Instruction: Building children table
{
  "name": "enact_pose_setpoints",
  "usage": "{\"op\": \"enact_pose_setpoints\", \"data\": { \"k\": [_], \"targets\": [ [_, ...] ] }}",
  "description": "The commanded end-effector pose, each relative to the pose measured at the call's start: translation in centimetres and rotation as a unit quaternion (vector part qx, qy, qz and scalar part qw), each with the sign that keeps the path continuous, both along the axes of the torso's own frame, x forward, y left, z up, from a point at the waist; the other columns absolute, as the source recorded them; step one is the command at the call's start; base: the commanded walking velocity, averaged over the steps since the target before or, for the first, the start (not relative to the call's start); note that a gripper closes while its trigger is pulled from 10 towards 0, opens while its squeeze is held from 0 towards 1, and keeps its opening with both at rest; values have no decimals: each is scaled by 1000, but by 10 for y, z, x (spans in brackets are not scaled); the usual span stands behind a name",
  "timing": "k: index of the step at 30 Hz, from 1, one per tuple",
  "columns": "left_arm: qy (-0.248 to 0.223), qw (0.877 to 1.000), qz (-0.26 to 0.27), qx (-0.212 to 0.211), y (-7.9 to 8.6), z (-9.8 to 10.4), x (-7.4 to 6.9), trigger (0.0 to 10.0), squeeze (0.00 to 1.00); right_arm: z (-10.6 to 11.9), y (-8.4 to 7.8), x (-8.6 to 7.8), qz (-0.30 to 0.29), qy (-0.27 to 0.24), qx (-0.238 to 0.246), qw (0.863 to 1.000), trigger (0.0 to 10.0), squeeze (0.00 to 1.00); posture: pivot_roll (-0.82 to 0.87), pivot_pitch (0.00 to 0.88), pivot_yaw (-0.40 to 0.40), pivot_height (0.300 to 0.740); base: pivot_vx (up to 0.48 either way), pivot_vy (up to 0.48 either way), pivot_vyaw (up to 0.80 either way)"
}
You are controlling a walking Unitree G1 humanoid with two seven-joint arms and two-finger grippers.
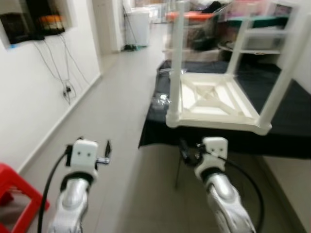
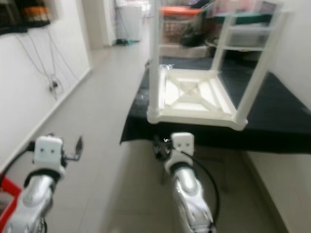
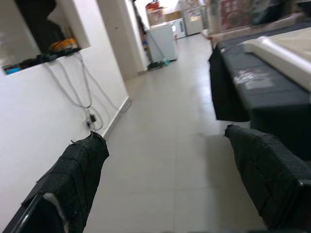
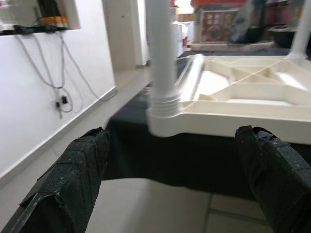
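Children's table (image 1: 214,99) upside down, leg tops cut off, seemingly untouched

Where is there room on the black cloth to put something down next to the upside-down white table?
The upside-down white table fills the near middle of the black cloth. Bare cloth lies to its right, toward the wall, and behind it, before the crowded shelves. The left strip by the plastic wrap is narrow. Both open hands, left and right, hover over the floor.
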State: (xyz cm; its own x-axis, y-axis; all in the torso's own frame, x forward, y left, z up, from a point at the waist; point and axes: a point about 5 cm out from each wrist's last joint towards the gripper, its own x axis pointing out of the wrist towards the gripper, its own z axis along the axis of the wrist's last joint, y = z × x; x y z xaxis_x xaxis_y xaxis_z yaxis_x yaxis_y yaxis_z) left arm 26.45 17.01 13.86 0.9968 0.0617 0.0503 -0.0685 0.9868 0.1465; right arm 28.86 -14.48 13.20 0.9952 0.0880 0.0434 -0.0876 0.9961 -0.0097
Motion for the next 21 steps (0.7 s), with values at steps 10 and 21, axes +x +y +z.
{"op": "enact_pose_setpoints", "data": {
  "k": [10, 21],
  "targets": [
    [0, 1000, -8, -5, -4, 0, 0, 10000, 0, -2, -8, 0, -19, 1, -4, 1000, 10000, 0, 80, 0, -8, 740, 288, 0, 0],
    [0, 1000, -9, -5, -3, 0, 1, 10000, 0, 0, -19, 0, -65, -9, -13, 998, 10000, 0, 80, 3, -7, 740, 287, 0, -50]
  ]
}}
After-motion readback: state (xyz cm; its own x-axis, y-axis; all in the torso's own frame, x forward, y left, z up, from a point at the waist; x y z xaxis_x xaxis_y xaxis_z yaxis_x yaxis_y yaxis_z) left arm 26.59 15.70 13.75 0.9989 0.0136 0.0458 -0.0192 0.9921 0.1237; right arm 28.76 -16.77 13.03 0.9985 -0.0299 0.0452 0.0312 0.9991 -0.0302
